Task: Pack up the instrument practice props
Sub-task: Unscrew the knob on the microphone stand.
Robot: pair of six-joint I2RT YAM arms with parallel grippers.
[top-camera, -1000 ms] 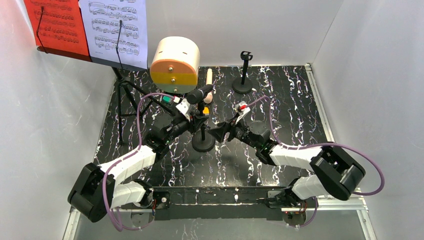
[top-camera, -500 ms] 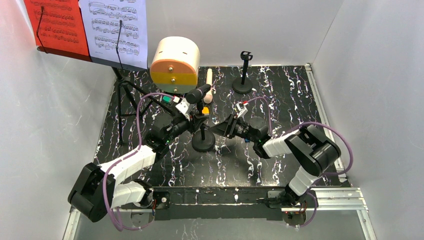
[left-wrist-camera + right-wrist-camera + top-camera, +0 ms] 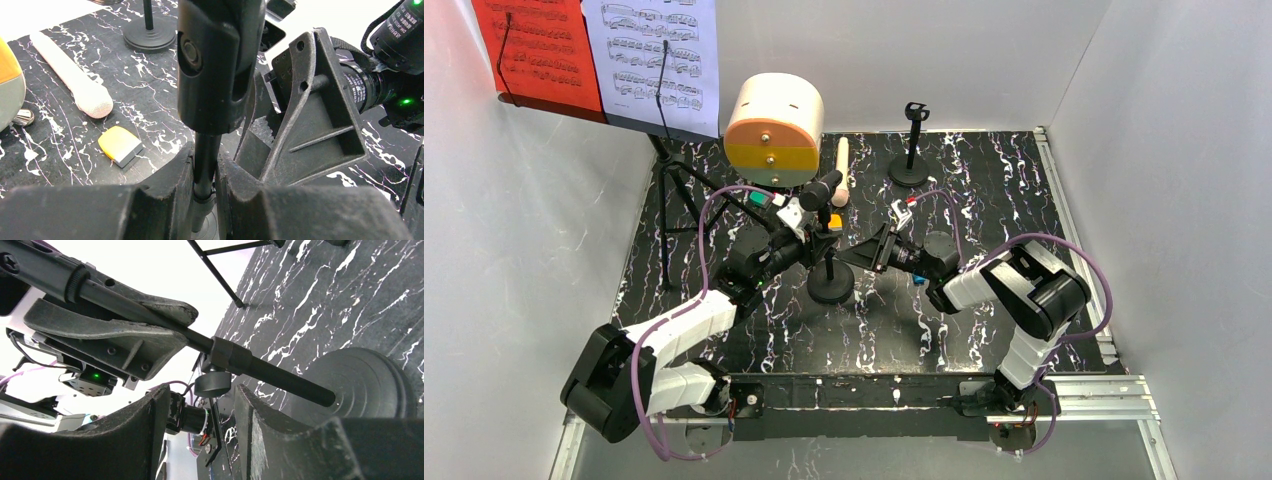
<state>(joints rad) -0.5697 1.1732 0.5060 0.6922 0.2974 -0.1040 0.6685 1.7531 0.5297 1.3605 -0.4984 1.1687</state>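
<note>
A black mic holder (image 3: 831, 288) stands mid-table with a black microphone (image 3: 822, 187) in its clip. My left gripper (image 3: 817, 240) is shut on the holder's stem (image 3: 205, 170). From the right, my right gripper (image 3: 201, 390) is open, its fingers either side of the small knob (image 3: 212, 384) on the stem's collar, just above the round base (image 3: 360, 385). A cream microphone (image 3: 842, 158) lies behind. A second mic holder (image 3: 911, 150) stands at the back. The music rack (image 3: 664, 190) at far left carries a red page (image 3: 534, 50) and a white page (image 3: 659, 60).
A cream drum-shaped case (image 3: 774, 130) with an orange, yellow and green front stands at the back, left of the cream microphone. A small yellow and grey block (image 3: 120, 146) lies near the held stand. White walls close in on three sides.
The right arm has folded up and carried its gripper left to the stand's stem, with the jaws narrowing. The left gripper has kept its hold on the stem.
</note>
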